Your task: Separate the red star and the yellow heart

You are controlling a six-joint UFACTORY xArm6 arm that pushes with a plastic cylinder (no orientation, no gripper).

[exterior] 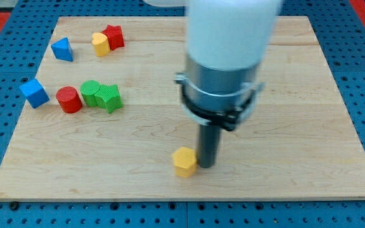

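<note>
The red star (114,36) and the yellow heart (100,44) sit touching each other near the view's top left of the wooden board (296,95), the heart on the star's left. My tip (206,165) rests on the board near the view's bottom centre, far from both. It stands right beside a yellow block (184,161), at that block's right edge.
A blue triangular block (62,49) lies left of the heart. Lower on the left stand a blue cube (34,92), a red cylinder (69,99) and two green blocks (91,92) (109,97) side by side. The arm's white and grey body (224,63) hides the board's centre.
</note>
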